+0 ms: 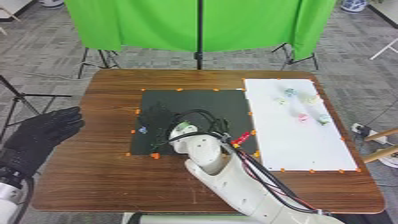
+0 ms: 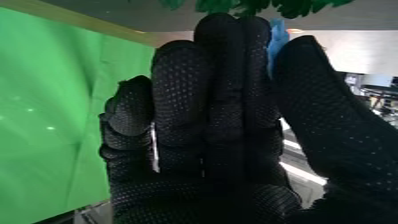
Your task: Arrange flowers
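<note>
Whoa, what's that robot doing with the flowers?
Its right hand is over the dark mat, fingers curled, with something blue by its thumb. I can't tell if it's gripped. A little pink flower and a blue one sit on the white sheet. The left hand is off to the side, open.

Behind the brown wooden bench (image 1: 111,105), we observe a green cloth (image 1: 151,25) with a black pole (image 1: 200,35) in front; grey patterned floor (image 1: 53,55) surrounds both. Left, we note a black stand (image 1: 44,95); far right, a blue-and-white vase (image 1: 354,5).
</note>
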You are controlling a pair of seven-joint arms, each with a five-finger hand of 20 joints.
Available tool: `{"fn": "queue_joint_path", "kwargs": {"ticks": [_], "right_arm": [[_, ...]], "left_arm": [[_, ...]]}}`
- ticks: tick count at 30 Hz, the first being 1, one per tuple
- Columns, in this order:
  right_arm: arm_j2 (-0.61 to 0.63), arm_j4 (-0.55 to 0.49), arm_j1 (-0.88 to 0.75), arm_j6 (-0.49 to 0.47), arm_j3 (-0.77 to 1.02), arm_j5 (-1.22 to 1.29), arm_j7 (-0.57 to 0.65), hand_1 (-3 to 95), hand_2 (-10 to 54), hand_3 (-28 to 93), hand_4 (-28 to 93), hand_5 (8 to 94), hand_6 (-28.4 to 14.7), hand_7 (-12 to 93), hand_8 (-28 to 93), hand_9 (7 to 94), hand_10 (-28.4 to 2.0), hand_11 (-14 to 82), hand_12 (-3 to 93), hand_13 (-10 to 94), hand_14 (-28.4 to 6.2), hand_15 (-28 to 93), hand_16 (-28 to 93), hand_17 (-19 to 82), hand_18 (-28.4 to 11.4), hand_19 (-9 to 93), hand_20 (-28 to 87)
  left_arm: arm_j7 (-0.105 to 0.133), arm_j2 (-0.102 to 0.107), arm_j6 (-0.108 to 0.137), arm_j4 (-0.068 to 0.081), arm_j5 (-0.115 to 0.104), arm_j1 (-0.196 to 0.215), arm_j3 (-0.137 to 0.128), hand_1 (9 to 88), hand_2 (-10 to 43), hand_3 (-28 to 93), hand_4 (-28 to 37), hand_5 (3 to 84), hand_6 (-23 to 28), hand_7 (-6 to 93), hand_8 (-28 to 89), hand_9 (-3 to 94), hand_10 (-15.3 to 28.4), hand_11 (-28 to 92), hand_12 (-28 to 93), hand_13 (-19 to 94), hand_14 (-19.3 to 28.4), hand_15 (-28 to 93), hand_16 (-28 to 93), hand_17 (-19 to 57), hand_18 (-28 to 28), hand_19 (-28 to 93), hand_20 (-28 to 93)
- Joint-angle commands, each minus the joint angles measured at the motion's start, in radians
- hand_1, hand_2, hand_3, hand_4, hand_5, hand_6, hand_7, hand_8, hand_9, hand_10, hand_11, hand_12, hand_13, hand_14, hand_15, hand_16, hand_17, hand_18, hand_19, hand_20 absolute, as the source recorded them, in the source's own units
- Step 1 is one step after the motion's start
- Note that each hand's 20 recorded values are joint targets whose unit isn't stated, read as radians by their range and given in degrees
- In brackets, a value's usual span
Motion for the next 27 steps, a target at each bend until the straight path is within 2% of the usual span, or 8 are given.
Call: {"fn": "queue_joint_path", "kwargs": {"ticks": [1,12,19,23,24,25,27], "right_arm": [[-0.004,-0.015,0.017,0.009,-0.008,-0.087,0.055,40.9,-9.5,85,-28,69.3,3.5,49,-17,83.5,-1.9,20.8,48.0,72,-1.6,60,34,32,-16.6,84,44],[-0.003,-0.036,0.024,-0.001,-0.006,-0.058,0.064,38.6,-9.5,84,-28,67.0,3.1,51,-18,80.3,-2.6,25.8,44.3,70,-2.4,64,27,31,-16.6,84,45],[0.001,-0.077,0.022,-0.028,0.007,-0.017,0.080,36.8,-9.1,83,-28,65.4,2.7,51,-19,77.3,-3.6,30.6,40.6,69,-2.6,65,27,31,-16.8,84,45],[0.022,-0.111,0.034,-0.027,0.054,0.043,0.081,32.6,-5.7,83,-27,63.3,2.1,46,-17,72.3,-5.2,37.2,34.2,68,-3.5,66,26,31,-16.9,84,45],[0.020,-0.111,0.035,-0.028,0.089,0.045,0.064,30.7,-4.5,84,-27,62.1,2.0,43,-17,70.0,-5.7,39.3,32.2,66,-3.8,67,26,30,-16.8,84,45],[0.045,-0.123,0.050,-0.039,0.094,0.082,0.086,29.2,-3.2,85,-26,61.0,1.8,39,-19,67.3,-6.3,41.0,30.3,65,-4.0,68,25,30,-16.8,84,45],[0.097,-0.148,0.059,-0.039,0.127,0.130,0.117,26.4,-1.9,86,-25,55.8,0.9,36,-24,59.9,-7.9,44.5,25.3,59,-5.4,70,23,29,-17.0,84,45]], "left_arm": [[-0.011,-0.004,-0.007,0.002,0.003,0.014,0.001,31.2,5.6,69,-22.3,46.9,13.8,6.9,-4,34.0,25.1,12,21,20,25.3,31,2,-9.1,23.4,48,6],[-0.013,-0.003,-0.007,0.007,0.005,0.005,0.008,31.7,5.9,68,-21.2,47.0,15.0,4.1,-3,32.8,26.1,8,22,19,25.7,30,3,-8.7,23.1,48,7],[-0.007,-0.011,0.000,0.002,0.004,0.017,0.005,31.8,6.0,68,-21.0,46.9,15.0,3.6,-3,33.0,25.1,9,22,20,25.2,31,4,-8.5,23.1,48,7],[0.007,-0.032,0.002,-0.007,0.006,0.040,-0.005,31.8,6.4,67,-20.9,45.0,13.9,2.8,-3,32.7,23.0,10,22,21,22.9,33,3,-8.0,22.9,48,7],[0.014,-0.037,0.003,-0.009,0.007,0.045,-0.007,31.8,6.5,66,-20.5,44.5,13.4,2.9,-3,32.7,21.6,11,22,22,21.9,34,3,-7.9,22.9,49,7],[0.009,-0.041,0.000,-0.009,0.007,0.044,-0.010,31.6,6.5,66,-20.2,43.5,12.1,3.9,-3,32.6,19.9,12,22,23,20.9,35,2,-7.7,22.9,49,7],[0.017,-0.049,0.004,-0.013,0.007,0.057,-0.013,31.1,6.6,65,-19.8,42.5,9.9,6.3,-4,33.4,16.4,17,21,24,19.0,36,0,-7.2,22.7,50,6]]}}
